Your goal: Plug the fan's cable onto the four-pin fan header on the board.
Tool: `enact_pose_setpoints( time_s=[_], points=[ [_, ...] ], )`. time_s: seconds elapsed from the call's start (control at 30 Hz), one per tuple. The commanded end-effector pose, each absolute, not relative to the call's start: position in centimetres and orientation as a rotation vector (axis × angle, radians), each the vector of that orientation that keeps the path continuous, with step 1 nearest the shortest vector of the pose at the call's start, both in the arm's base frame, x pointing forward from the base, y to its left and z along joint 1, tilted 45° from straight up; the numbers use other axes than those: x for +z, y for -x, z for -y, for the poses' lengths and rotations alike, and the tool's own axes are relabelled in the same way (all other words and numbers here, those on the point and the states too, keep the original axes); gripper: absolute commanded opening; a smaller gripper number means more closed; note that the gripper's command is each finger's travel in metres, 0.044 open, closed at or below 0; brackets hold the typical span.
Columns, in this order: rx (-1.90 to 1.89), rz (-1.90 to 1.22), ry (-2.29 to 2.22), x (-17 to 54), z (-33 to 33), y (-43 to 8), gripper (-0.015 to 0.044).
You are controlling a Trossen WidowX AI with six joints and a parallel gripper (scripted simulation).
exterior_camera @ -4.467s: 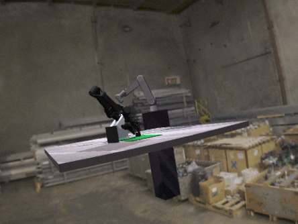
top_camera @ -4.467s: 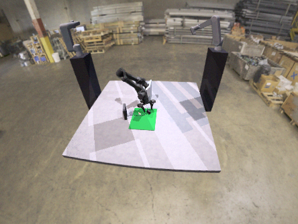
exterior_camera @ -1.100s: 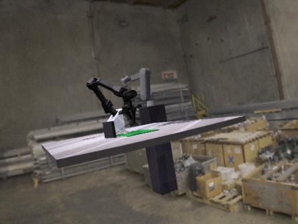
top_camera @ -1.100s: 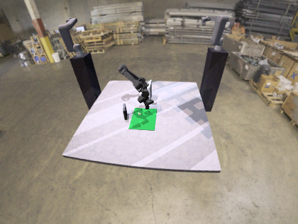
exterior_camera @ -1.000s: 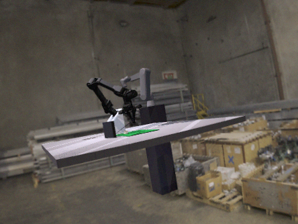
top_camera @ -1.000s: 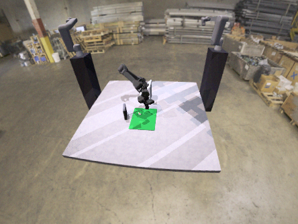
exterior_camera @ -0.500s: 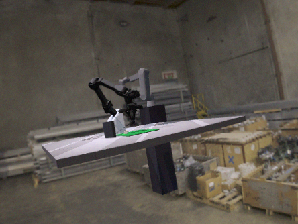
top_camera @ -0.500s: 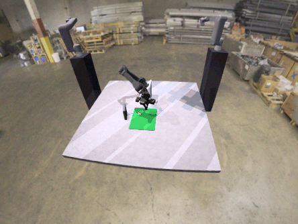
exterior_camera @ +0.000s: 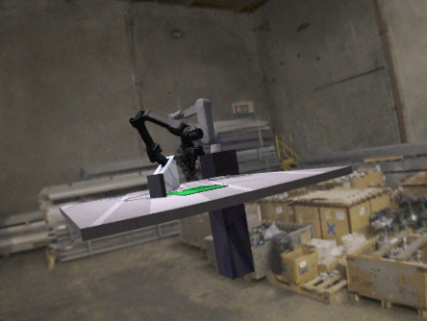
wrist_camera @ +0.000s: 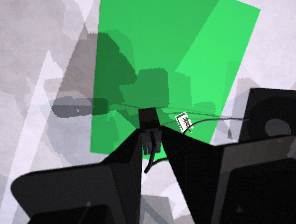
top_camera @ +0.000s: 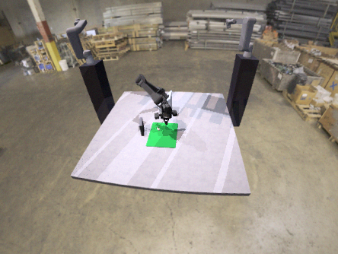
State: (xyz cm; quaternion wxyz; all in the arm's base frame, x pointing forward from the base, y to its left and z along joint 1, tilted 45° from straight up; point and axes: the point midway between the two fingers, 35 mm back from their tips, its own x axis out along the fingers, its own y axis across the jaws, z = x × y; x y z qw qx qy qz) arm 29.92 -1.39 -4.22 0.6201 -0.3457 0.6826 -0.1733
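Note:
The green board (top_camera: 164,141) (exterior_camera: 207,190) (wrist_camera: 150,30) lies flat on the table. The small white four-pin header (top_camera: 158,128) (wrist_camera: 184,122) stands on it, its pins showing in the wrist view. My gripper (top_camera: 166,121) (exterior_camera: 192,174) (wrist_camera: 150,131) is shut on the black cable plug (wrist_camera: 149,118), above the board near its back edge. In the wrist view the plug is left of the header and apart from it. The dark cable (wrist_camera: 210,120) runs from the fan past the header and curls below the fingertips. The plug's underside is hidden.
The black fan (top_camera: 141,128) (exterior_camera: 157,185) (wrist_camera: 255,107) stands upright on the table (top_camera: 114,167) beside the board. A pale upright panel (exterior_camera: 169,174) is at the arm's base. Two dark pillars (top_camera: 98,89) (top_camera: 241,89) with grey arms flank the table.

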Motion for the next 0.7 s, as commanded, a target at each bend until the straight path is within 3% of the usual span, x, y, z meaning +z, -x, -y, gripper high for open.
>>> enact_pose_setpoints(
  time_s=[0.0, 0.67],
  points=[
    [-0.310, -1.616, 0.902, -4.1, 1.4, -30.4, 0.0000],
    [-0.151, -1.666, 0.960, -5.4, 1.8, -30.4, 0.0000]
  ],
)
